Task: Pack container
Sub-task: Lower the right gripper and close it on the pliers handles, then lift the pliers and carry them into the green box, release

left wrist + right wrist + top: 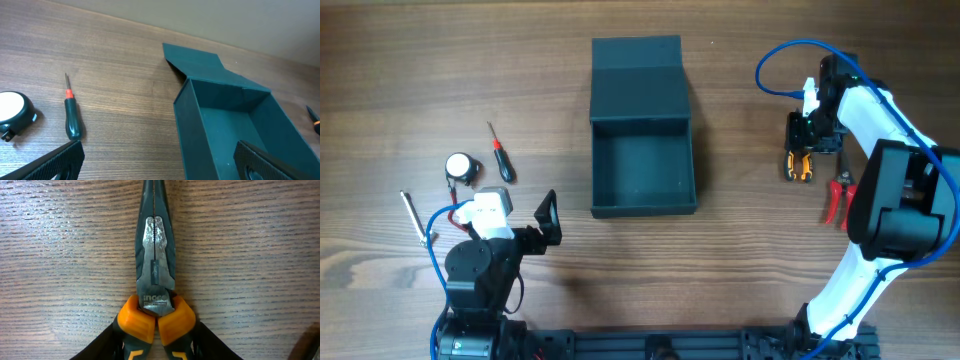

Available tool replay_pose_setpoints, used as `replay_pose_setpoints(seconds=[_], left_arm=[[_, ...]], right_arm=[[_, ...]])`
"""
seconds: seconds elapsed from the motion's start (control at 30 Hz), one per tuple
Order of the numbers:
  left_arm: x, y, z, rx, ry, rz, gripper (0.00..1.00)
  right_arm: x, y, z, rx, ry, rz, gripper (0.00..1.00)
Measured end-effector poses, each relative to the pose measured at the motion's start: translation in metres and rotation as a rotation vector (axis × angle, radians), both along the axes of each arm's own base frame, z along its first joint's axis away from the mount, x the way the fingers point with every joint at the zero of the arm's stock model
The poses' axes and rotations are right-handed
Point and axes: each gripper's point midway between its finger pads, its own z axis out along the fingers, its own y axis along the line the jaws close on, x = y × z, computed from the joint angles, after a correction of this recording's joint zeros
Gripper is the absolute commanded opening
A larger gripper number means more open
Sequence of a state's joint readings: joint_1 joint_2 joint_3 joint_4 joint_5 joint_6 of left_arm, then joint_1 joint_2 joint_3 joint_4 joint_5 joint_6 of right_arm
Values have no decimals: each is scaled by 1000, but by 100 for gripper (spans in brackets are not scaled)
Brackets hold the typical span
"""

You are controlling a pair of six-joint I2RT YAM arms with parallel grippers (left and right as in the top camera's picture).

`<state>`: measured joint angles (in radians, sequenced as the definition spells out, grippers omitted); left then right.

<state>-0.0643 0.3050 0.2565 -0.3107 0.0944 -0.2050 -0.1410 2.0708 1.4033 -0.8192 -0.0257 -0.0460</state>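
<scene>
The dark teal container point(643, 210) stands open at the table's middle, its flap lid point(636, 55) laid back on the far side. It also shows in the left wrist view point(190, 120), and its inside is bare. My right gripper point(803, 148) is at the right, down on orange-handled pliers point(799, 166). In the right wrist view its fingers point(159, 330) press both handles of the pliers point(156, 275), which lie on the table. My left gripper point(551, 219) is open and empty at the front left, short of the container's left wall point(160, 167).
A red-and-dark screwdriver point(500, 156) point(72, 117) and a white-and-black tape measure point(462, 168) point(12, 112) lie left of the container. A thin metal tool point(413, 217) lies at the far left. Red-handled pliers point(836, 197) lie beside my right arm.
</scene>
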Motion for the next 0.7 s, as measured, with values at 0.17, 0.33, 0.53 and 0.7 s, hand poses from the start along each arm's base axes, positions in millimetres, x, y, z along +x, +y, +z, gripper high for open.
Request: replay_pose_setpoints(seconds=[0.17,0.33,0.53,0.7], left_arm=[[0,0,0,0,0,0,100],[0,0,0,0,0,0,100],[0,0,0,0,0,0,100],[0,0,0,0,0,0,100]], right_arm=[[-15,3,3,14,67,-4,4],[-16,4,22,23,103,-10,4],[13,10,81,18,-18,8,4],[22,74,183,62,-268,239,4]])
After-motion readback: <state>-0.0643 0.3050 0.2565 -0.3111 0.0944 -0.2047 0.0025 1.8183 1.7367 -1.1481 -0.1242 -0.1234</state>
